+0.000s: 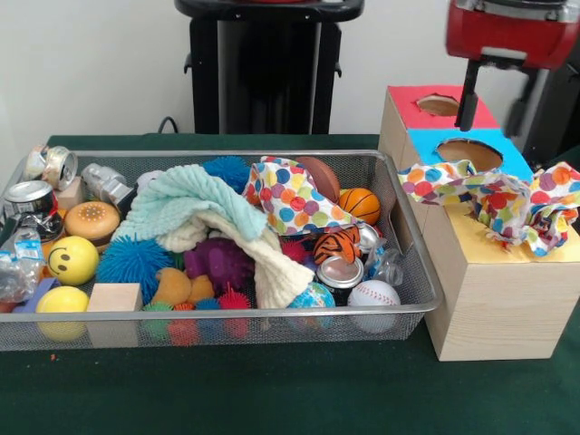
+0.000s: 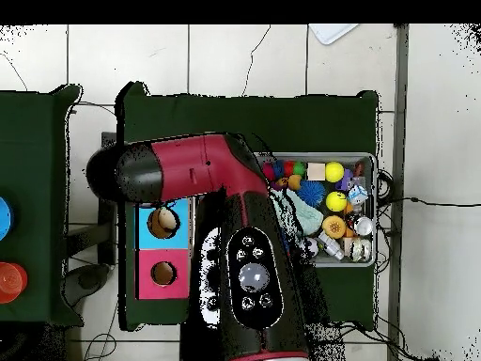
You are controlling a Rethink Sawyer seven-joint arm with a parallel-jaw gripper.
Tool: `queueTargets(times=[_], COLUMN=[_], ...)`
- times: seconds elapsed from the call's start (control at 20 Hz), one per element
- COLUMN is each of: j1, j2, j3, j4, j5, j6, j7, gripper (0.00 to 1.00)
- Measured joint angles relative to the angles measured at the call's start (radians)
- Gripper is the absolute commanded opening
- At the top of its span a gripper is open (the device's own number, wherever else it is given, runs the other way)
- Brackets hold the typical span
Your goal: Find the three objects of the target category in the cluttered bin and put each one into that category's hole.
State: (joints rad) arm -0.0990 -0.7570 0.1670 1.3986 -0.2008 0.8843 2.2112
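two crumpled thin polka-dot cloths draped over the yellow-topped pale wooden box, its round hole hidden under them; a third dotted cloth bunched among fluffy towels in the silver wire-mesh bin on the green surface; pincer above the boxes, open and empty.

Silver wire-mesh bin, soft dotted cloth inside, pale grainy wooden box, matt green table.
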Motion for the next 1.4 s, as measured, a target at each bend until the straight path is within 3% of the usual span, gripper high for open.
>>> queueTargets(times=[0.45,0.65,1.1,1.4], j1=[-0.100,-0.135,-0.131,-0.108], j2=[0.003,0.041,0.186,0.253], j3=[0.025,0.051,0.085,0.094], j4=[-0.038,-0.094,-0.234,-0.263], j5=[-0.041,-0.076,-0.126,-0.133], j6=[0.042,0.042,0.042,0.042], j7=[-0.032,-0.068,-0.088,-0.088], gripper=[0.00,0.00,0.00,0.00])
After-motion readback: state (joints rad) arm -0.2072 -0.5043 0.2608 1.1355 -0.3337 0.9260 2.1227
